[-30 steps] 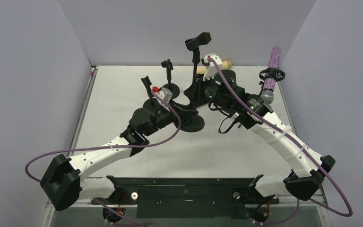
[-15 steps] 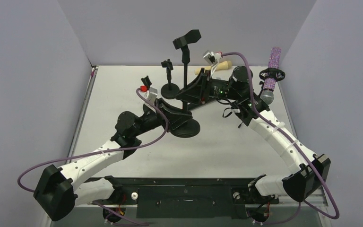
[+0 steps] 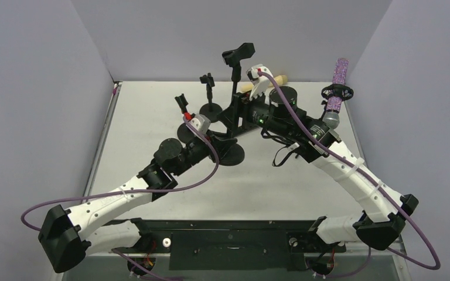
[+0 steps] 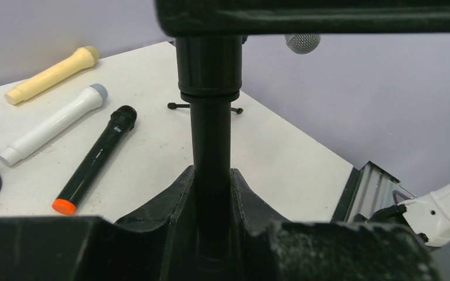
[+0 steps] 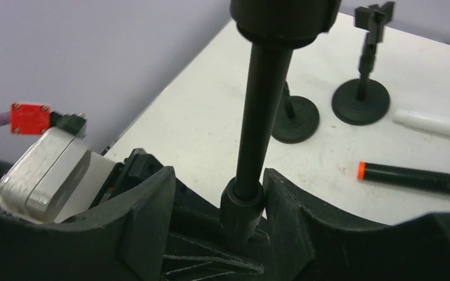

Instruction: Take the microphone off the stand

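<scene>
Arms [image 3: 123,196] meet overhead at a tall stand [image 3: 234,85], empty like two short stands [image 3: 210,96]. A fourth stand [image 3: 326,91] by the right wall holds the glittery microphone [image 3: 340,73]. Left wrist shows three loose microphones [image 4: 53,126], with the left gripper [image 4: 211,199] clamped on the tall stand's pole. Right wrist shows the right gripper [image 5: 243,205] parted around it.

right wrist | stand [image 5: 262,111] top cut off | black microphone [image 5: 416,177] cut by edge (orange tip shows)
</scene>
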`<state>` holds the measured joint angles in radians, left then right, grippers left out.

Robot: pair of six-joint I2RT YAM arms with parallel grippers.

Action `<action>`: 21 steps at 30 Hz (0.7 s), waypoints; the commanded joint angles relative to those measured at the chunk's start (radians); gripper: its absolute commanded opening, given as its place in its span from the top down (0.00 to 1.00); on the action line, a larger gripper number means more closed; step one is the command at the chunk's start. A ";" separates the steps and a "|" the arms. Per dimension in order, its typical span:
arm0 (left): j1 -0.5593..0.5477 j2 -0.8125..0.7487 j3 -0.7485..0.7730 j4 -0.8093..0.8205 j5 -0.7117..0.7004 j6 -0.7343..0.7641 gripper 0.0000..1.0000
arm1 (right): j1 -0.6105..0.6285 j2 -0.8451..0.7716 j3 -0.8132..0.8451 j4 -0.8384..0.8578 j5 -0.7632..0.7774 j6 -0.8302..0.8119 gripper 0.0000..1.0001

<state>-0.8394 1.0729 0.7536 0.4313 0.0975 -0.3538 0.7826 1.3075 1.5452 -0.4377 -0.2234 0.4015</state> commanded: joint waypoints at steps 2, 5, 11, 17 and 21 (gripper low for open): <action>-0.031 0.004 0.093 0.074 -0.145 0.097 1.00 | 0.077 0.061 0.134 -0.166 0.327 -0.024 0.50; -0.039 0.012 0.104 0.071 -0.160 0.107 1.00 | 0.105 0.088 0.170 -0.202 0.386 -0.033 0.54; -0.042 0.008 0.100 0.083 -0.166 0.099 1.00 | 0.111 0.107 0.184 -0.217 0.383 -0.036 0.57; -0.041 -0.001 0.105 0.071 -0.139 0.095 1.00 | 0.108 0.098 0.174 -0.200 0.381 -0.051 0.77; -0.041 -0.007 0.101 0.063 -0.089 0.086 1.00 | 0.091 0.083 0.168 -0.178 0.331 -0.071 0.87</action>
<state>-0.8764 1.0981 0.7830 0.3992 -0.0437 -0.2668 0.8909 1.4105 1.6833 -0.6510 0.1234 0.3733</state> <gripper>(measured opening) 0.169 0.265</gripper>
